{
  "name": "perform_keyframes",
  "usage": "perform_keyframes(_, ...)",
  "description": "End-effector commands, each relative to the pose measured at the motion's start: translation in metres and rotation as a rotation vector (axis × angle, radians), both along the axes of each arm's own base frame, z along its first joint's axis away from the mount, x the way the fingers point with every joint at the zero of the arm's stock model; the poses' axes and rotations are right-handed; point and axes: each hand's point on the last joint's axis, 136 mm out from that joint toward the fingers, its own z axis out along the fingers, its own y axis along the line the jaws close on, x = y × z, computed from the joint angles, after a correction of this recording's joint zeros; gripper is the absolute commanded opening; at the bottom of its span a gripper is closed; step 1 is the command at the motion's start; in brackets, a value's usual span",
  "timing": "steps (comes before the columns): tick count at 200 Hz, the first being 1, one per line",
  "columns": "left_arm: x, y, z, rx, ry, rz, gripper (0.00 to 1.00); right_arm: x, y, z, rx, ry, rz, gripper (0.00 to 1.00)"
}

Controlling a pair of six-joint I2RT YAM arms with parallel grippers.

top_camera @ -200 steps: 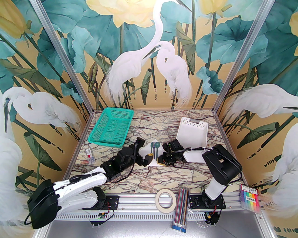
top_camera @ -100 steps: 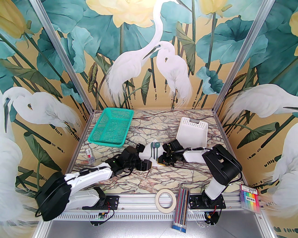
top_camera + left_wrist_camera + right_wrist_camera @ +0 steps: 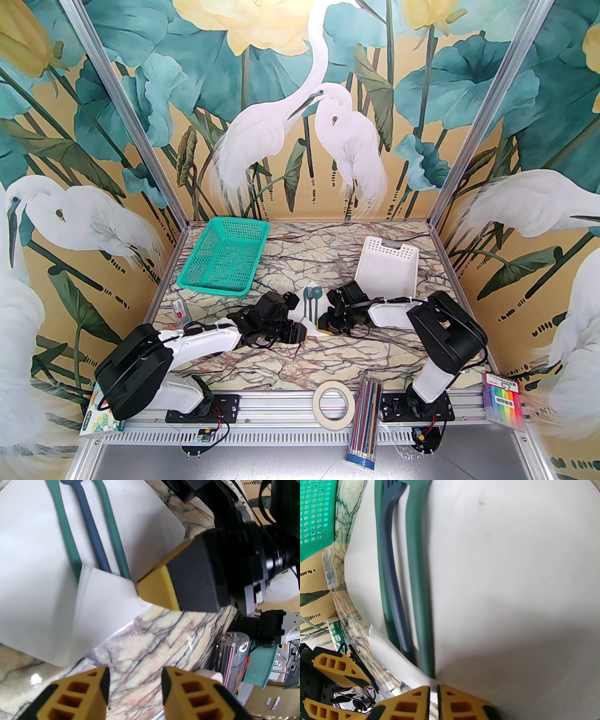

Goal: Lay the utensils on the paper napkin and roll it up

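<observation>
Marble-veined table (image 3: 300, 356): top cam gives the whole layout. Green mesh basket (image 3: 220, 260) sits far left, white perforated basket (image 3: 386, 267) far right, and tape roll (image 3: 333, 403) and pencil bundle (image 3: 367, 417) lie at the near edge btwn the arm bases. Both arms reach in to the middle, where the paper napkin (image 3: 35, 578) lies flat on the marble w/ the utensils (image 3: 90, 526) on it.

From above the utensils read as a tight dark cluster, w/ the round bowl of the spoon (image 3: 317, 292) at the far end. Wrist cams add detail: three slim handles side by side, touching or nearly so, two green w/ a navy one btwn them. Left wrist cam also shows the napkin's near corner folded up and over the handle ends, hiding their tips. Top cam can't resolve that fold.

Right gripper (image 3: 433, 689): fingers nearly together, pinching a thin edge of the napkin at the folded corner, just beside the handle ends.

Left gripper (image 3: 134, 674): fingers part-way apart w/ a moderate gap. Nothing is btwn them and they touch nothing. It sits above bare marble just near of the napkin's edge, pointing toward the fold and the right gripper.
</observation>
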Motion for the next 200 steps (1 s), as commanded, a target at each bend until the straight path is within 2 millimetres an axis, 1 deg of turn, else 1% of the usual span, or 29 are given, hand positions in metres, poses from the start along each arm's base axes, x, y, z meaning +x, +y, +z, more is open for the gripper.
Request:
perform_keyframes(1, 0.011, -0.004, 0.004, -0.009, -0.021, -0.007, 0.37, -0.001, -0.001, -0.004, -0.032, 0.0, 0.008, 0.16)
perform_keyframes(40, 0.013, -0.003, -0.001, 0.007, -0.018, -0.02, 0.31, -0.001, -0.002, -0.005, -0.04, 0.002, 0.005, 0.16)
perform_keyframes(68, 0.015, -0.002, -0.009, 0.03, -0.012, -0.022, 0.28, -0.001, -0.003, -0.004, -0.044, 0.002, 0.006, 0.16)
perform_keyframes(114, 0.02, 0.001, -0.021, 0.076, -0.013, -0.013, 0.25, -0.001, -0.003, -0.004, -0.046, 0.002, 0.008, 0.16)
perform_keyframes(154, 0.024, 0.003, -0.027, 0.105, -0.022, -0.007, 0.22, -0.001, -0.003, -0.003, -0.048, 0.001, 0.008, 0.16)
perform_keyframes(200, 0.023, 0.004, -0.034, 0.117, -0.015, -0.008, 0.2, 0.0, -0.002, 0.001, -0.044, -0.008, 0.013, 0.16)
